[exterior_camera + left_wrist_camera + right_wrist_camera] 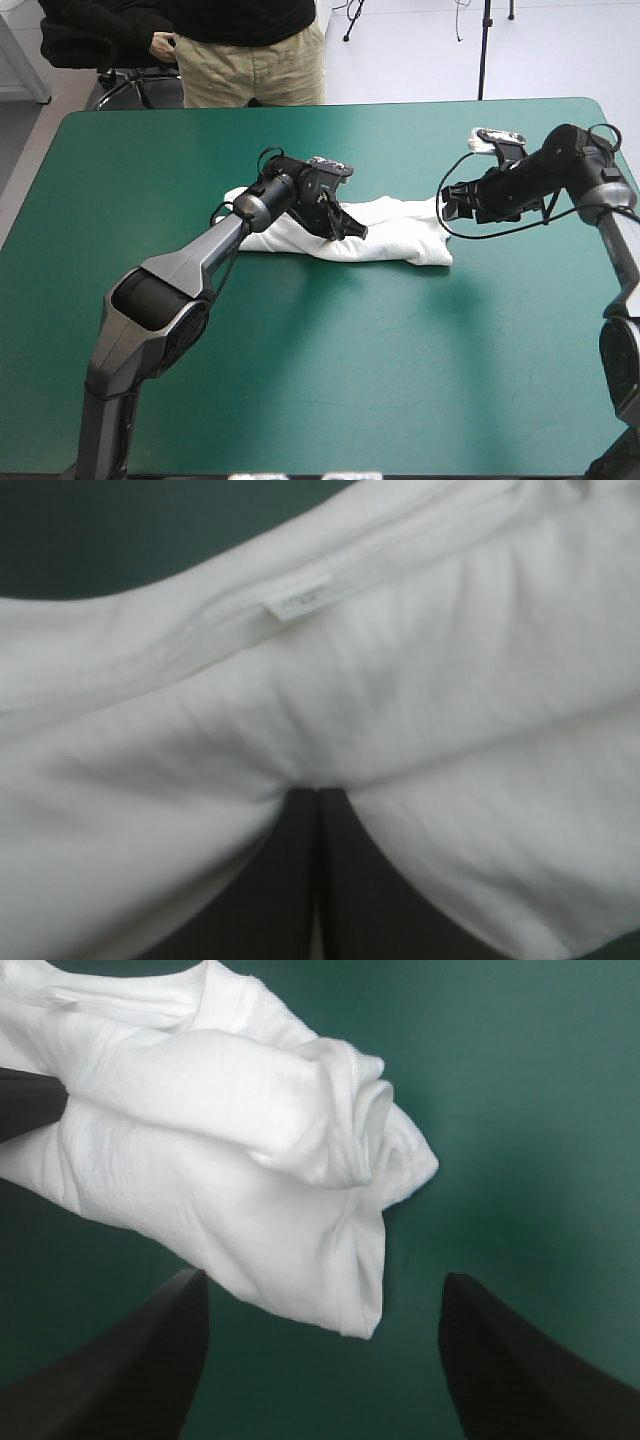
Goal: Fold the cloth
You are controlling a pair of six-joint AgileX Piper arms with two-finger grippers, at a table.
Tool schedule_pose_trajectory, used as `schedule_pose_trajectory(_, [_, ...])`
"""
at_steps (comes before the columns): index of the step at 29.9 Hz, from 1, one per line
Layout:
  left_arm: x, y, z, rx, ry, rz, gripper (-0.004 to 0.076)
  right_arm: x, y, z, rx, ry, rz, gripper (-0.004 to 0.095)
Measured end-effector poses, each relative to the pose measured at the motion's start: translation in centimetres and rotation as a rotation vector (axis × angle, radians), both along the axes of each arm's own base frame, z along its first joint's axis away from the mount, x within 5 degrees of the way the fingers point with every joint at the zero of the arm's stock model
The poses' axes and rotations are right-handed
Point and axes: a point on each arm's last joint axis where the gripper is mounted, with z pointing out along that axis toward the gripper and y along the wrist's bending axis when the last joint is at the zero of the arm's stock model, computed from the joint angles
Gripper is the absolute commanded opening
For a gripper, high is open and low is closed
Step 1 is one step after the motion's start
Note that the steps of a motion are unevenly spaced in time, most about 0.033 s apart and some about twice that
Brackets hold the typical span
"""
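Ok, T-shirt [395, 238] is a folded bundle on the teal-green cover [330, 380], a bit toward 12 o'clock from table centre, with its long axis running 9 to 3. From 7 o'clock the left gripper [348, 226] reaches in and sits on the bundle's middle. In its wrist view the black fingers [290, 880] are pressed together in one pointed arch against the cloth, with creases fanning out from the tip. Ahead of that tip are a small white label [298, 598] and a stitched hem [180, 650], then a sliver of cover. At the bundle's 3 o'clock end the right gripper [449, 206] is raised well above the table, pointing toward 9 o'clock. Its own fingers [150, 1360] are spread wide and hold nothing. The bundle's rolled end lies below and ahead of them, roughly centred on the gap. Whether it touches them I can't tell. On the bundle's far side in that view, a dark bit of the left gripper shows, buried in cloth.
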Motion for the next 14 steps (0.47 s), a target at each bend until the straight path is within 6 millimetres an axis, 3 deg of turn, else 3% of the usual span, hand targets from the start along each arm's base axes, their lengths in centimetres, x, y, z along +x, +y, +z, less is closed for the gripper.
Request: schedule_pose_trajectory(14, [0.0,0.0,0.0,-0.001,0.001,-0.01,-0.0017,3.1,1.0,-7.7,0.112,0.172,0.013,0.0658])
